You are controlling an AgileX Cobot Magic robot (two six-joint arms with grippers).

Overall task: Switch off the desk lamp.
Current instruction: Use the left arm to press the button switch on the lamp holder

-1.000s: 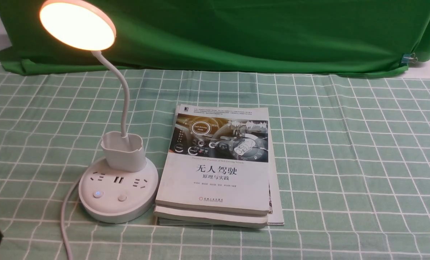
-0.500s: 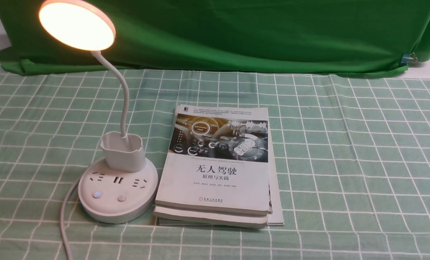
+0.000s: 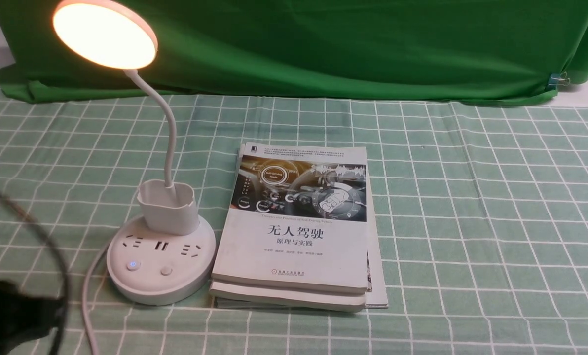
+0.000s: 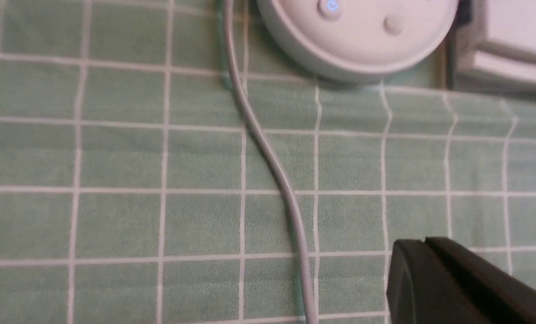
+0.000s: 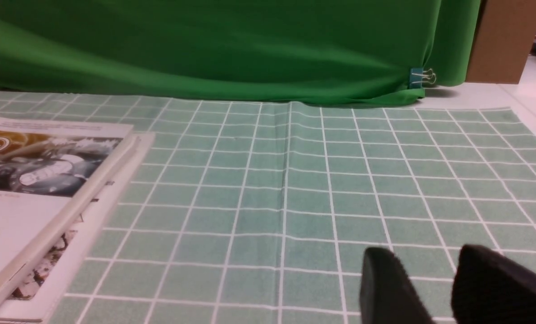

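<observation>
Left jaws: we see the fingertips together, nothing between them.
Right jaws: slightly parted.
Base: on the desk, beside the books; we judge it stable under light pressure.
Button: lit; we would press, not grip.
Neck: likely flexible; we advise no hold.

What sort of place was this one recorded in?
Probably a staged tabletop test area, perhaps a lab: a green cloth hangs behind the table, held by a binder clip, and a lit desk lamp stands beside stacked books on a checked tablecloth.
</observation>
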